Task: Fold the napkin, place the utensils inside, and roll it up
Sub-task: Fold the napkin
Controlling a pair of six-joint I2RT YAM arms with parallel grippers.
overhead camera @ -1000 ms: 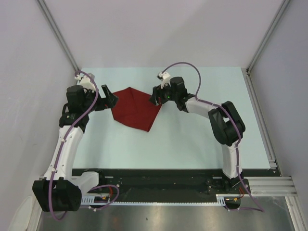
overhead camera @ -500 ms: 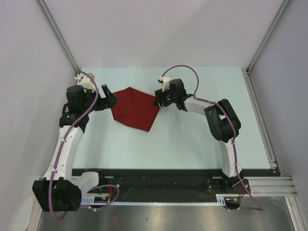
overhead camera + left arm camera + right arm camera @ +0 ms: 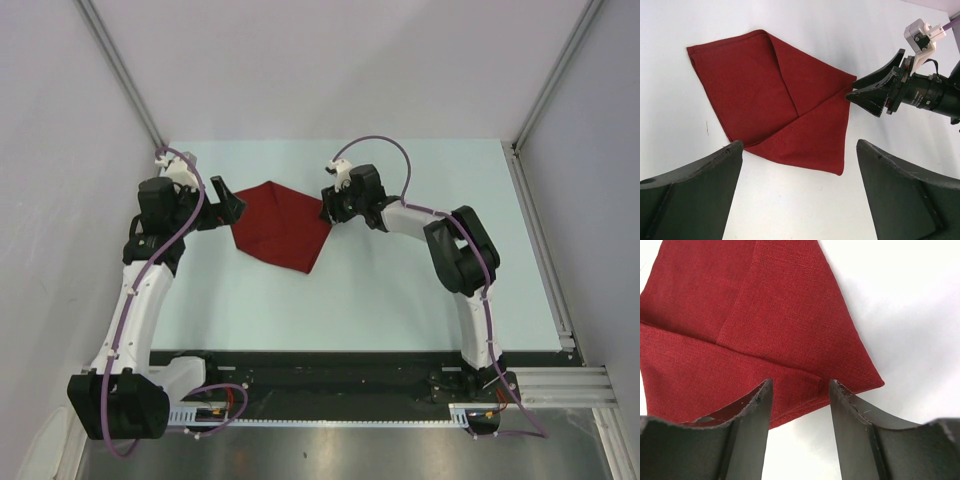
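Observation:
The dark red napkin [image 3: 280, 225] lies flat on the pale table, folded into a kite shape with overlapping flaps; it also shows in the left wrist view [image 3: 775, 100] and the right wrist view [image 3: 765, 315]. My left gripper [image 3: 228, 205] is wide open and empty just left of the napkin's left corner, its jaws [image 3: 799, 147] set well apart above the table. My right gripper [image 3: 326, 208] is open at the napkin's right corner, and its jaws [image 3: 800, 385] straddle the folded edge there. No fork is in view.
The pale table [image 3: 400, 290] ends in a metal rail [image 3: 545, 250] on the right and a black strip [image 3: 330, 365] at the near edge. Grey walls [image 3: 330, 70] close in the back and sides. A purple cable [image 3: 385, 145] loops over the right wrist.
My right gripper has moved down slightly and its wrist has turned, bringing the jaws over the napkin's right corner. The left arm and the napkin have stayed put.

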